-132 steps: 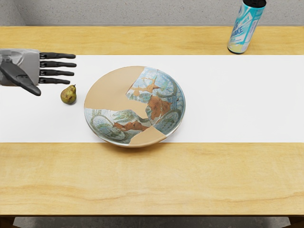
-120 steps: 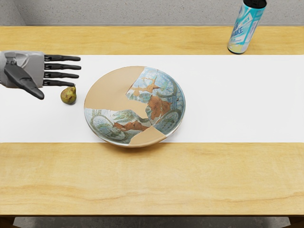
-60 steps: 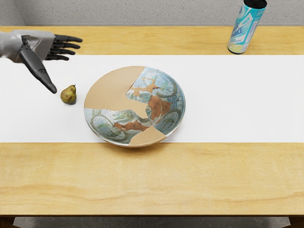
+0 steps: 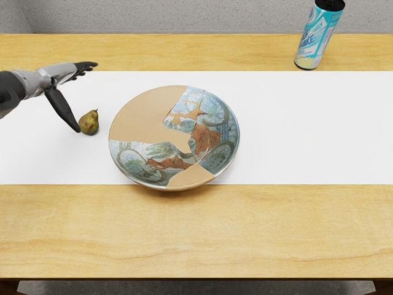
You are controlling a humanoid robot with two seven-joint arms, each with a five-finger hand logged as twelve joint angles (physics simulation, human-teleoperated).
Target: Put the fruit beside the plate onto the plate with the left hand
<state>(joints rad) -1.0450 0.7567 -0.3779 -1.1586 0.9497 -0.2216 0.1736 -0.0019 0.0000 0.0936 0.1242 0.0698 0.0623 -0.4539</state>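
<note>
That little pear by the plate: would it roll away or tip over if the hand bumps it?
It would probably tip easily, since the pear stands roughly upright on a small rounded base. Once over, it would likely roll in a curve, because it narrows toward the stem. Its smooth-looking skin might also slip in the grasp of the left hand.

Over at about ten o'clock, the forearm (image 4: 8,92) is a rounded, matte tube in dark charcoal. Nearer the wrist the shell changes to a pale silver-grey. The left hand (image 4: 54,75) has a boxy, light-grey back with faint panel seams. Its fingers (image 4: 82,66) are slim, black and segmented at the joints. The thumb (image 4: 63,109) is a longer black piece, flat-sided like a blade, and narrows to a rounded tip.
</note>
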